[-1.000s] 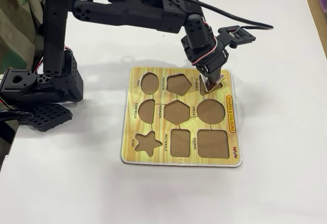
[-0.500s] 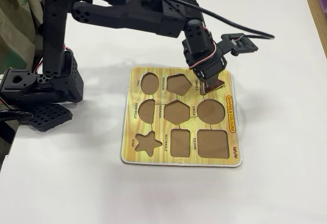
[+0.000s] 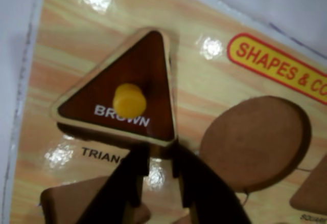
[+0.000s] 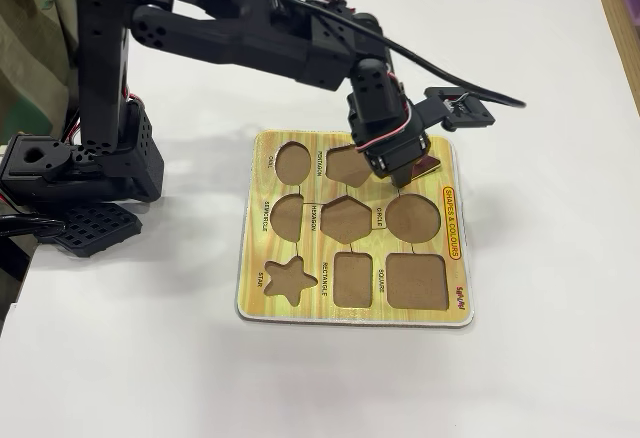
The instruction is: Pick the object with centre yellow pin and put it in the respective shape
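Observation:
A brown triangle piece [image 3: 145, 75] with a yellow centre pin [image 3: 129, 100] and the word BROWN lies at the triangle spot of the wooden shape board [image 3: 214, 81]. Its edges look slightly raised and a shadow runs under its near side. My black gripper [image 3: 157, 152] enters from the bottom of the wrist view. Its jaws are apart, with the tips just short of the triangle's near edge and nothing between them. In the fixed view the gripper [image 4: 402, 172] hangs over the board's far right corner [image 4: 452, 150], and a bit of the triangle [image 4: 428, 165] shows beside it.
The board [image 4: 300, 303] lies on a white table. It has empty recesses: circle [image 3: 254, 142], pentagon [image 4: 347, 165], hexagon [image 4: 345, 220], star [image 4: 290, 278], rectangle [image 4: 352, 279], square [image 4: 415, 280] and two more. The arm's base [image 4: 80, 178] stands to the left.

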You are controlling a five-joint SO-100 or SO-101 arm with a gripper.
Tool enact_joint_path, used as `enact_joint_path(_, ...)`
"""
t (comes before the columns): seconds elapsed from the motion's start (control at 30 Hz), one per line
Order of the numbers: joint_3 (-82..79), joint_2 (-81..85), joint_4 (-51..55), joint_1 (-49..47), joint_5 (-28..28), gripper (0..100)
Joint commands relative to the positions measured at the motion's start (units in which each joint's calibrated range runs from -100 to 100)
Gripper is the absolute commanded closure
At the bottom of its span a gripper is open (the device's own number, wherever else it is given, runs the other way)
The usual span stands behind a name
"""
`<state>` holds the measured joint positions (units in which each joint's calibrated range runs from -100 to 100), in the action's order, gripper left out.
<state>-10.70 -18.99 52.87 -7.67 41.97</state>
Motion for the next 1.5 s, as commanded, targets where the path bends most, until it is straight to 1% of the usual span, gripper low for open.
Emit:
enact_joint_path(0.0, -2.61, 5.68, 0.54, 0.83, -0.02, 94)
enact_joint_path(0.1, -5.49, 9.78, 0.54, 0.83, 0.61, 94)
enact_joint_path(0.27, -11.87, 18.07, 0.46, 0.83, 5.63, 94)
enact_joint_path(0.43, -16.91, 27.02, 0.37, 0.93, 6.36, 94)
enact_joint_path(0.67, -28.33, 41.58, 0.37, 3.08, 11.96, 94)
enact_joint_path(0.87, -38.85, 52.71, 0.37, 6.01, 15.51, 94)
enact_joint_path(1.03, -46.49, 62.58, 0.37, 8.74, 15.57, 94)
enact_joint_path(1.47, -67.99, 94.97, 0.37, 9.33, 15.57, 94)
